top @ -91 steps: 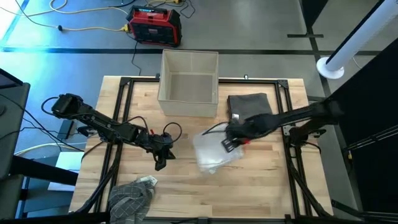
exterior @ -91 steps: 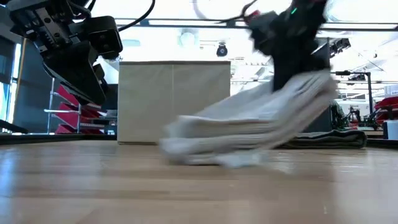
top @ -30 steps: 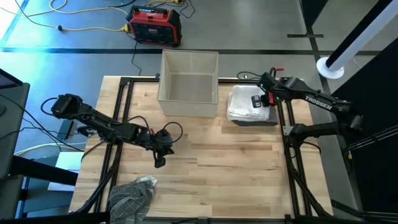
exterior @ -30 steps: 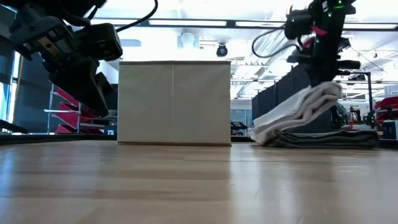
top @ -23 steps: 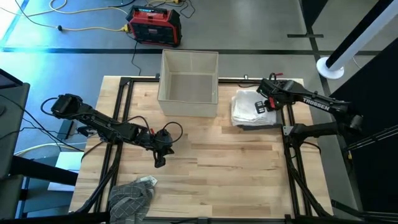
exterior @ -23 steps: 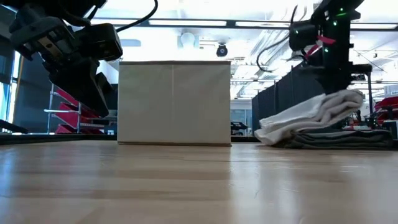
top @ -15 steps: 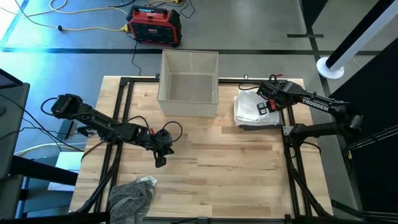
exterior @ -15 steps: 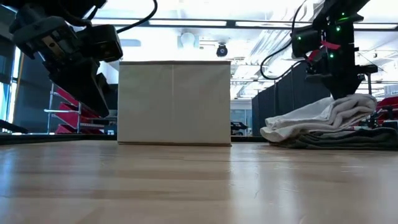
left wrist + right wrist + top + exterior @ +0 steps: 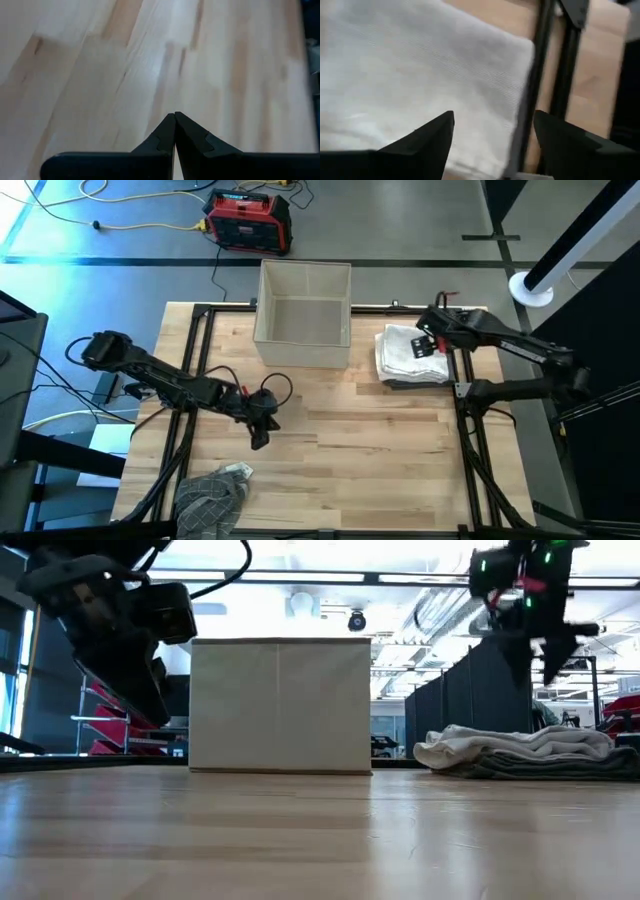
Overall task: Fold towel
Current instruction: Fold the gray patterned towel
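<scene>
A folded white towel (image 9: 403, 352) lies flat on top of a folded dark grey towel (image 9: 418, 382) at the table's far right; the low view shows the white towel (image 9: 515, 746) stacked on the dark one (image 9: 560, 769). My right gripper (image 9: 431, 347) hovers open just above the white towel (image 9: 415, 75), its fingers apart and clear of the cloth. My left gripper (image 9: 258, 439) hangs shut (image 9: 174, 118) over bare wood left of the table's middle. A crumpled grey towel (image 9: 212, 492) lies at the near left edge.
An open beige box (image 9: 303, 302) stands at the far edge, left of the towel stack. Black frame rails (image 9: 462, 395) run along the table's sides; one passes right beside the stack. Bare wood (image 9: 380, 450) spans the middle and near right.
My right gripper has carried the white towel a little toward the table's right edge, lowered it onto the dark towel, opened, let go and risen. The towel, tilted up from the gripper before, now lies flat on the dark one.
</scene>
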Robot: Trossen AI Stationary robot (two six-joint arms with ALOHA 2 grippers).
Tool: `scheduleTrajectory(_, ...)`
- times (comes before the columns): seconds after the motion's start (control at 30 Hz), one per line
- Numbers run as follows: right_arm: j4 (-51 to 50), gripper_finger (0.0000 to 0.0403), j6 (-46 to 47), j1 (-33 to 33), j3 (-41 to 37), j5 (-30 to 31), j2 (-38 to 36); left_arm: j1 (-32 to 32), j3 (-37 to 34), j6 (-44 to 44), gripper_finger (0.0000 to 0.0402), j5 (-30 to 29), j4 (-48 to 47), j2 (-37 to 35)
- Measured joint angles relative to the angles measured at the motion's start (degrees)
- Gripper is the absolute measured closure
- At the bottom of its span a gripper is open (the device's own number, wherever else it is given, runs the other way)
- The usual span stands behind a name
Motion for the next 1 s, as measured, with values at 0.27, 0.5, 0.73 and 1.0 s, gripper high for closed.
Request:
scheduleTrajectory(0.27,7.6,0.0144,-0.3,11.7,1.4,-5.9,-4.2,-4.1,12.5,5.3,0.0402,13.0,-12.1,-4.9)
scheduleTrajectory(0.5,7.4,0.0144,-0.1,17.5,1.4,1.3,-3.3,-13.4,22.7,-7.3,0.0387,14.6,-33.9,-5.3)
scheduleTrajectory(0.73,7.8,0.0144,-0.1,19.6,-1.9,7.0,-3.1,-24.3,22.4,-15.1,0.0302,18.9,-35.4,-4.1)
scheduleTrajectory(1.0,14.3,0.0144,4.6,19.7,-10.9,4.8,-3.1,-31.4,22.3,-3.2,0.0217,12.8,-37.0,2.1)
